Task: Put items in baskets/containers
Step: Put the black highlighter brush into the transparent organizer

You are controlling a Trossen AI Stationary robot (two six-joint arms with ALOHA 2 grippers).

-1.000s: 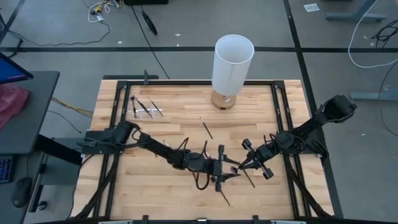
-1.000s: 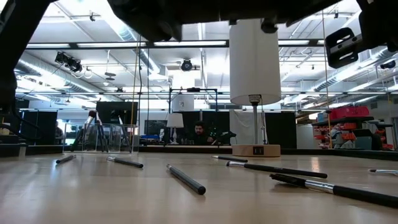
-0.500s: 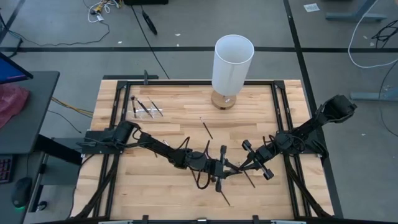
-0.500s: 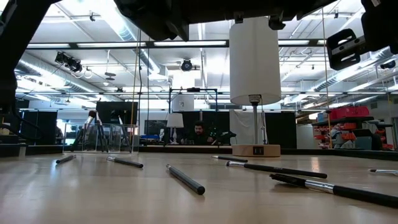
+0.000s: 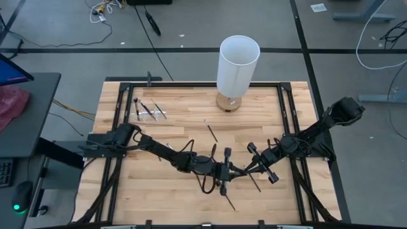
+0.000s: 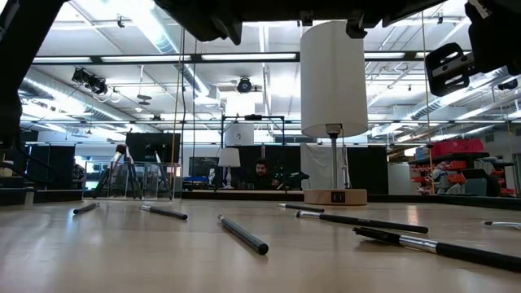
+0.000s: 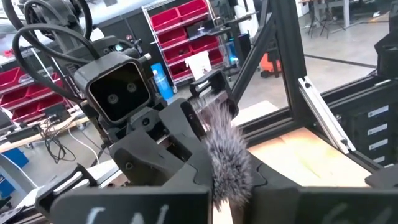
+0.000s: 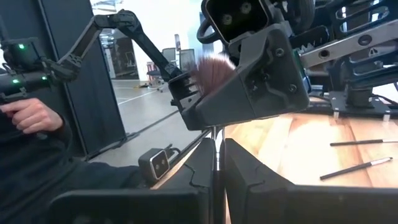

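Note:
A thin makeup brush with a fluffy grey tuft [image 7: 227, 157] is held in the air over the table's middle, between my two grippers, which meet tip to tip. My left gripper [image 5: 234, 170] reaches in from the left and is shut on it. My right gripper [image 5: 244, 170] comes from the right and is shut on its handle [image 8: 215, 149]. More dark brushes lie flat on the wood, one [image 5: 211, 132] toward the far side and others [image 5: 254, 182] [image 5: 229, 202] nearer. Three brushes [image 5: 147, 111] stand leaning together in the see-through container at the far left. My left gripper pinches the brush between its two fingers just below the tuft [image 7: 222, 200], coming level from the table's left. The tuft sticks out past the fingers toward my left wrist. The brush is clear of the table. My right gripper pinches the slim handle [image 8: 215, 163] between its two fingers [image 8: 249, 180], level, from the table's right. The handle runs on out of the fingers toward my left gripper. The brush hangs clear of the table.
A tall white cylinder on a wooden base [image 5: 236, 70] stands at the far middle. Black frame rails [image 5: 118, 108] run along the table's edges. In the low view several brushes [image 6: 242, 233] lie scattered across the wood. People sit in the room beyond.
My left gripper has shut on the brush that my right gripper holds. Both arms have stayed where they were, and the brush has kept its place between them.

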